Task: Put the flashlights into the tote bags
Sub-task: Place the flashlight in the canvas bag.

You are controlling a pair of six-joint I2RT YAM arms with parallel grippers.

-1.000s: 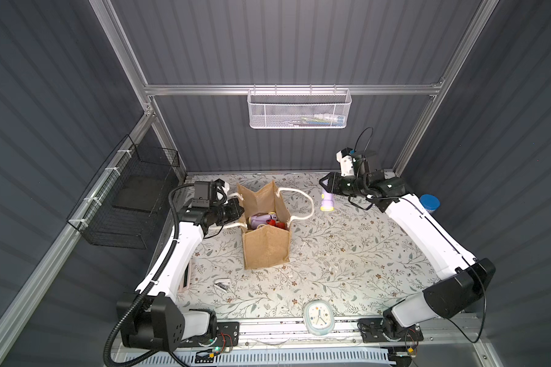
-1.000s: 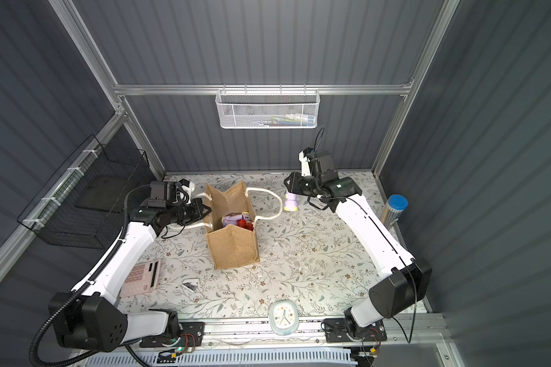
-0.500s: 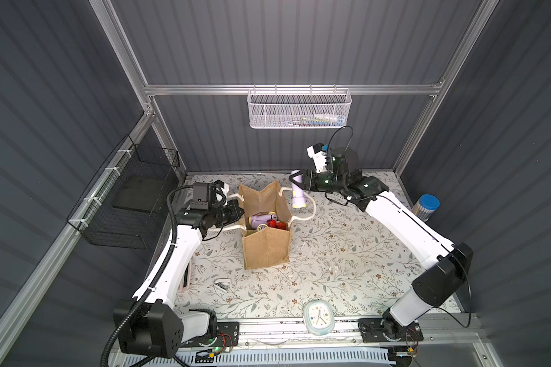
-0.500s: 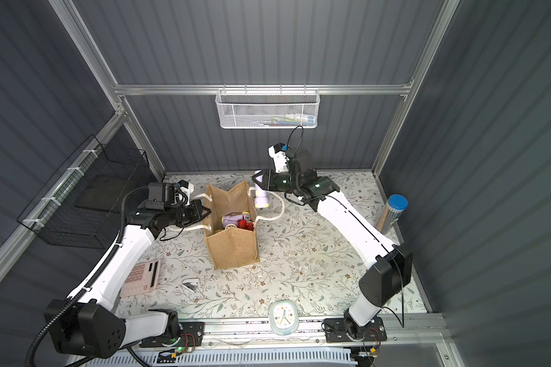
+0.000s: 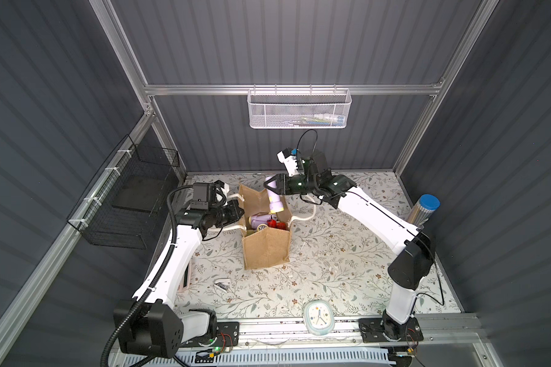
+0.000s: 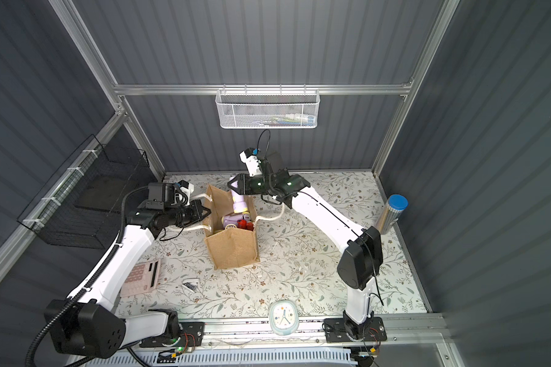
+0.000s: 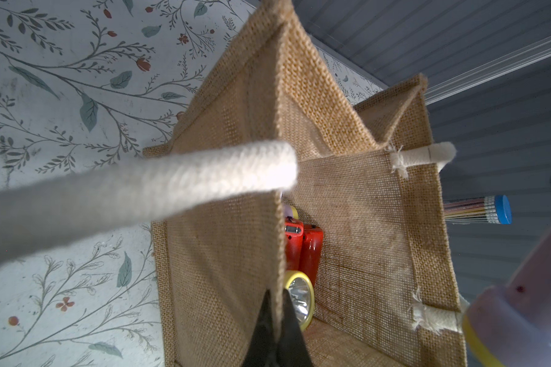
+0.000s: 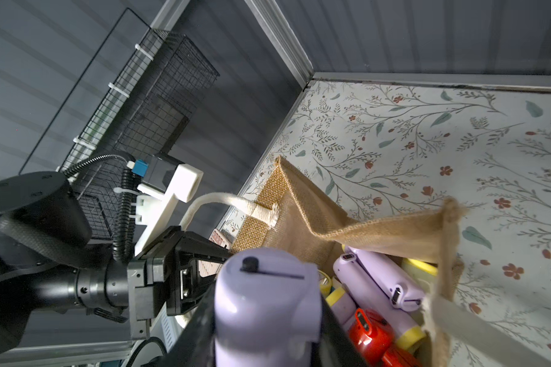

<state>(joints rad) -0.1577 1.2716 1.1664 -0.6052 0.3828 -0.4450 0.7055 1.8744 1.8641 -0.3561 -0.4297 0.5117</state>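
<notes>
Paired overhead views, two close wrist-views

White mesh basket hangs on the back-wall rail, with a few small items inside, too small to tell. Black wire basket is on the left wall, with a dark flat thing on its bottom. Blue-capped cylinder stands upright at the right table edge; the left wrist view shows pencils inside it. Pale green clock lies face up at the front edge. Pink calculator lies flat front-left on the floral table cover. Small silvery item lies near the calculator, unclear what.
</notes>
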